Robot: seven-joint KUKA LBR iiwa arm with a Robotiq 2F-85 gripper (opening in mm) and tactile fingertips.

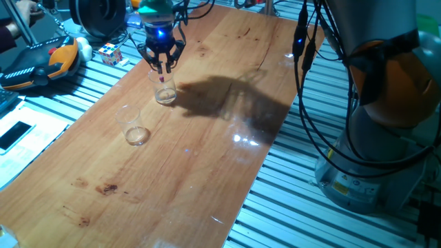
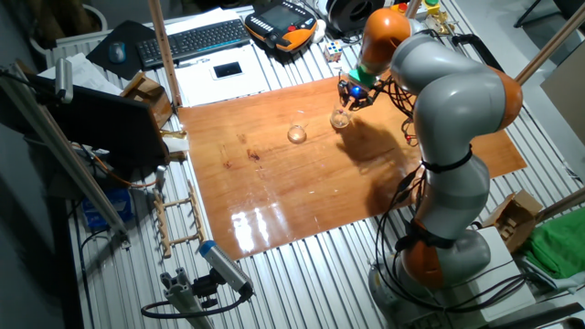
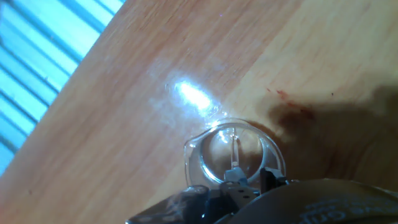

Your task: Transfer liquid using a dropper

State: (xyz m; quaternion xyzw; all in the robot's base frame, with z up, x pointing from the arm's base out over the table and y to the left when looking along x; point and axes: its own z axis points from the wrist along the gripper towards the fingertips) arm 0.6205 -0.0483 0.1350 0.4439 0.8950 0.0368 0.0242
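My gripper (image 1: 164,67) hangs right above a clear glass tumbler (image 1: 165,90) near the left edge of the wooden board. It is shut on the dropper (image 1: 162,77), which shows a small red-pink spot just below the fingers. In the hand view the thin clear tube of the dropper (image 3: 234,148) points down into the tumbler (image 3: 199,158), whose round rim lies beneath the gripper (image 3: 245,182). A second clear tumbler (image 1: 134,127) stands apart, nearer the camera. Both tumblers (image 2: 340,118) (image 2: 297,134) and the gripper (image 2: 353,94) also show in the other fixed view. I cannot make out the liquid.
The wooden board (image 1: 193,165) lies on a slatted metal table (image 1: 289,207). A Rubik's cube (image 1: 110,53), an orange-black pendant (image 1: 41,62) and a phone (image 1: 15,134) lie off the board's left side. A keyboard (image 2: 196,38) is behind. The arm's base (image 1: 372,165) stands on the right.
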